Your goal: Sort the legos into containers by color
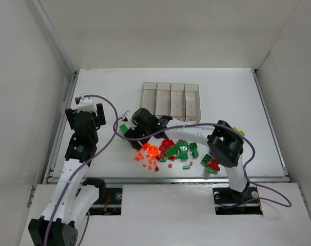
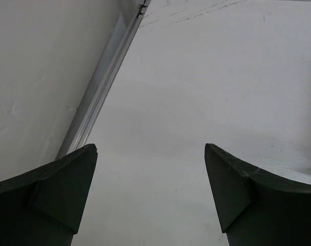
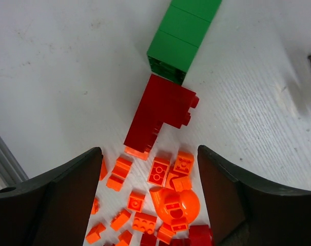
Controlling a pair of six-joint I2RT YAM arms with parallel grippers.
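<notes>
The legos lie in a loose pile in front of the arms: orange bits [image 1: 148, 154], red pieces [image 1: 167, 145] and green bricks [image 1: 183, 149]. Four clear containers [image 1: 171, 100] stand joined in a row behind the pile and look empty. My right gripper [image 1: 136, 139] is open and low over the pile's left end. In the right wrist view the gripper [image 3: 149, 148] is open, with small orange bricks [image 3: 160, 170] and an orange dome [image 3: 176, 205] between its fingers. A dark red brick [image 3: 163, 110] and a long green brick [image 3: 181, 36] lie beyond. My left gripper [image 1: 88, 102] is open and empty over bare table [image 2: 150, 145].
White walls enclose the table on three sides. A metal rail [image 1: 63, 128] runs along the left edge and also shows in the left wrist view [image 2: 101, 87]. Purple cables [image 1: 110, 115] loop between the arms. A small lime-yellow bit [image 1: 239, 131] sits by the right arm's elbow.
</notes>
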